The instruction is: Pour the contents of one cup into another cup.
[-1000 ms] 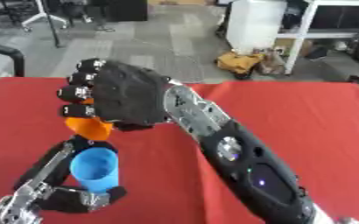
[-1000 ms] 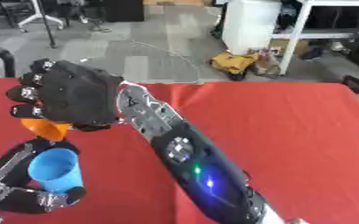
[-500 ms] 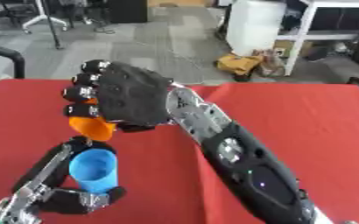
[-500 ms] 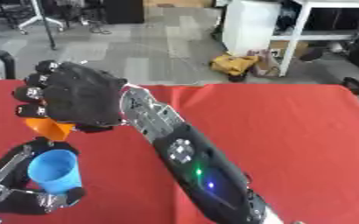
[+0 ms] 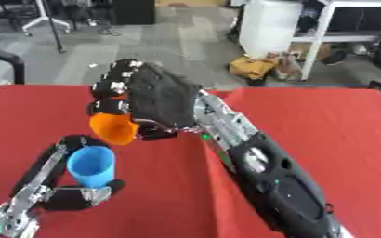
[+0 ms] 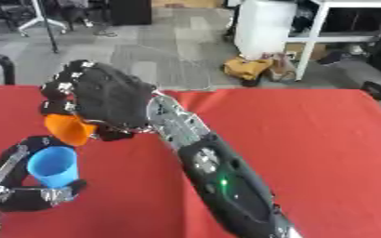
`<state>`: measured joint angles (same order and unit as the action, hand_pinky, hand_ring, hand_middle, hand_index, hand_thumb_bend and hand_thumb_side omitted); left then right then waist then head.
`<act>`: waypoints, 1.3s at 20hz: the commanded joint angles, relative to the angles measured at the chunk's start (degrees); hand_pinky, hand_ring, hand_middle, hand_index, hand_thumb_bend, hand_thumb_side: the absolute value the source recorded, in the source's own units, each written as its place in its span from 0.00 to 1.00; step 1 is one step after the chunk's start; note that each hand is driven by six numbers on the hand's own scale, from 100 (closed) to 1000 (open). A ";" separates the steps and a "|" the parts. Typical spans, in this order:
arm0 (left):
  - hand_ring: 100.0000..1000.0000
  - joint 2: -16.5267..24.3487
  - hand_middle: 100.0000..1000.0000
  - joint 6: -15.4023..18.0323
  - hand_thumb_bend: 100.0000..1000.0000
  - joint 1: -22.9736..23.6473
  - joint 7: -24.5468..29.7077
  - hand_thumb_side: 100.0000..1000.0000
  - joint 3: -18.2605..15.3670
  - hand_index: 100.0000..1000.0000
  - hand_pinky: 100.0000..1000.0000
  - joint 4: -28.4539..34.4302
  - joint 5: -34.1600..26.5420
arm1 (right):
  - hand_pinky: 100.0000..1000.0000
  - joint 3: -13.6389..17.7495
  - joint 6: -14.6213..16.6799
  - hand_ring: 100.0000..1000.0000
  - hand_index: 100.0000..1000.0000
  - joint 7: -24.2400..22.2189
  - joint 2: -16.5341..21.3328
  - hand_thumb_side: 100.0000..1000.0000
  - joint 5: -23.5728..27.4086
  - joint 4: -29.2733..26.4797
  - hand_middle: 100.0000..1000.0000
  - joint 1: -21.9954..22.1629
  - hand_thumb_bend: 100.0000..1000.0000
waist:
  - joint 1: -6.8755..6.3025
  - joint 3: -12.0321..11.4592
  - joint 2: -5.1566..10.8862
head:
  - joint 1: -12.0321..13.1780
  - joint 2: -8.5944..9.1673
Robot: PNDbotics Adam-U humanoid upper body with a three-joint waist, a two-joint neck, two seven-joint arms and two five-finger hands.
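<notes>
Right hand (image 5: 157, 100) gripping tilted orange cup (image 5: 114, 128) above blue cup (image 5: 90, 165) clasped by left hand (image 5: 68, 195)

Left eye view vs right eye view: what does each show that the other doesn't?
Only the left eye view: little of its own; the scene just sits further right in it. Only the right eye view: more bare red table right of the arm. Both share: the right hand curled round the orange cup, tilted just above the blue cup, which the left hand holds upright with its mouth open.
</notes>
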<state>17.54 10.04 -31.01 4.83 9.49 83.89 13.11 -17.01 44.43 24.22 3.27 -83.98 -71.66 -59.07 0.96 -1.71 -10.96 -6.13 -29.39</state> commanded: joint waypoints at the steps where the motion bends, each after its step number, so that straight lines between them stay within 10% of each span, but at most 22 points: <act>1: 0.43 -0.36 0.48 0.92 0.66 -2.14 -3.01 0.00 -1.47 0.63 0.37 -2.93 2.52 | 0.39 1.91 -0.74 0.13 0.26 0.38 1.24 0.00 3.28 -0.13 0.10 0.72 0.00 | -0.21 0.20 0.72 | 0.28 0.81; 6: 0.54 -2.05 0.61 3.60 1.00 -3.36 -7.73 0.11 -1.71 0.70 0.46 -9.78 5.90 | 0.40 4.04 -2.57 0.09 0.22 -1.48 2.31 0.00 7.99 0.02 0.06 5.15 0.00 | -0.21 0.62 0.40 | 0.53 1.06; 16: 0.55 -1.92 0.62 6.53 1.00 -2.43 -17.00 0.21 0.71 0.70 0.49 -10.62 1.74 | 0.44 9.02 -7.54 0.08 0.20 -5.85 2.64 0.00 17.59 4.57 0.04 12.92 0.13 | -0.62 0.86 0.15 | 0.54 1.29; 20: 0.56 -1.75 0.62 6.25 1.00 -2.25 -17.18 0.26 1.64 0.70 0.49 -7.39 -0.37 | 0.50 10.19 -8.28 0.15 0.25 -8.71 1.73 0.00 21.11 8.28 0.11 14.81 0.33 | -0.64 0.87 0.11 | 0.50 1.33; 26: 0.55 -1.00 0.62 5.63 1.00 -1.80 -15.21 0.21 2.41 0.70 0.50 -1.41 -3.64 | 0.62 10.16 -8.69 0.35 0.40 -14.47 2.50 0.07 26.93 11.51 0.33 16.42 0.38 | -0.58 0.84 0.06 | 0.47 1.35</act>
<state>15.19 15.72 -32.20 -10.83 11.80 80.22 10.21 -7.07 35.79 10.90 4.84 -58.61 -60.09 -41.82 0.47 -0.82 -11.71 -5.67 -28.56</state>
